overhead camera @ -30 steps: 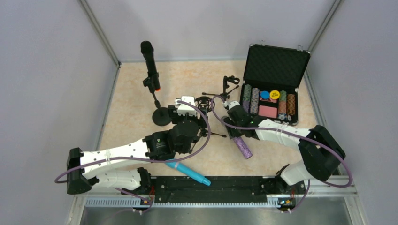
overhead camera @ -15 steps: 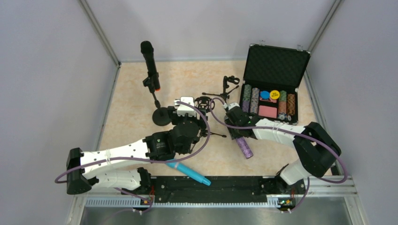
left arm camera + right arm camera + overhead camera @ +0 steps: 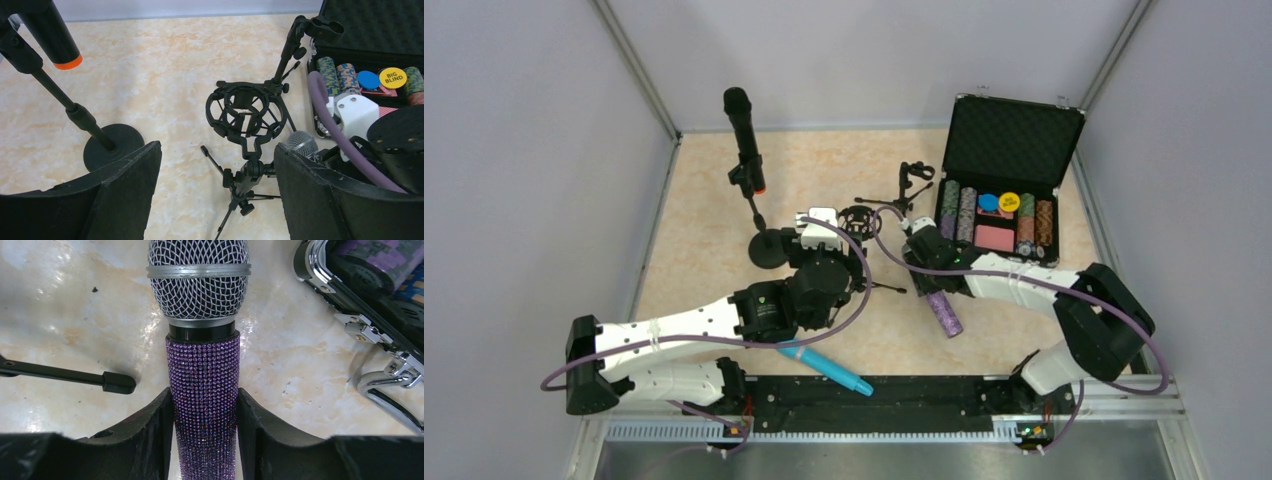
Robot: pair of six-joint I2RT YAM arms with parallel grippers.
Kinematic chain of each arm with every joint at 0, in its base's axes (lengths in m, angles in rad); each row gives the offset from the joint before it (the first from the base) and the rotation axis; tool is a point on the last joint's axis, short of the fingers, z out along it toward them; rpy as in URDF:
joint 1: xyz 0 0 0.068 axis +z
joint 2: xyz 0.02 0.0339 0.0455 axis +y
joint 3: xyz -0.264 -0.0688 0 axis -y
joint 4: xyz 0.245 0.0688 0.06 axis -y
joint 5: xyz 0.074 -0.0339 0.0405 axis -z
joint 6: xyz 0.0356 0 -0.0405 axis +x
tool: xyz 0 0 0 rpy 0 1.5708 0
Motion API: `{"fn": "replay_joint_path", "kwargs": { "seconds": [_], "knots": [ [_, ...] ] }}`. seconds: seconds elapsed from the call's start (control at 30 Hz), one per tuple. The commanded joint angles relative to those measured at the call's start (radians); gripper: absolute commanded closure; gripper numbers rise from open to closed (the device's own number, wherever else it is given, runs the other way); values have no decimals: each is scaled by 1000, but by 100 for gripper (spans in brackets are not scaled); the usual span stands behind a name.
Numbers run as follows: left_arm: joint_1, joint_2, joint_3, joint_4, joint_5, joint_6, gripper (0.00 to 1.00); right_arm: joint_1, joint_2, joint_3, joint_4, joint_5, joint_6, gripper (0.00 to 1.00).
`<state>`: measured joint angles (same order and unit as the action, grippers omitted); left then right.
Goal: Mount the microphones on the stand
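My right gripper (image 3: 205, 407) is clamped on the purple microphone (image 3: 202, 365), fingers (image 3: 145, 435) pressed to its glittering body below a black collar and silver mesh grille (image 3: 198, 280); it sits low over the table (image 3: 60, 315) beside the chip case (image 3: 1009, 150). My left gripper (image 3: 215, 155) is spread wide, holding nothing, facing the black shock mount (image 3: 245, 117) on its small tripod (image 3: 240, 190). The black microphone (image 3: 744, 130), orange-ringed, stands clipped on the round-base stand (image 3: 769, 247); the cyan microphone (image 3: 829, 367) lies at the table's near edge
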<state>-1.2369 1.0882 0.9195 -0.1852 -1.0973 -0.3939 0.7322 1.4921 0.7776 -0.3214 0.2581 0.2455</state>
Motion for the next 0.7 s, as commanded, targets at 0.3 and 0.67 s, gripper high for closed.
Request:
{"fn": "replay_joint_path", "kwargs": {
  "seconds": [0.3,0.67],
  "knots": [
    [-4,-22,-9,-8,25,-26,12,6,-294,-54,118,-44,-25,100],
    [0,24,22,-49,205,-5,1,4,-571,-187,375,-195,-4,100]
  ]
}}
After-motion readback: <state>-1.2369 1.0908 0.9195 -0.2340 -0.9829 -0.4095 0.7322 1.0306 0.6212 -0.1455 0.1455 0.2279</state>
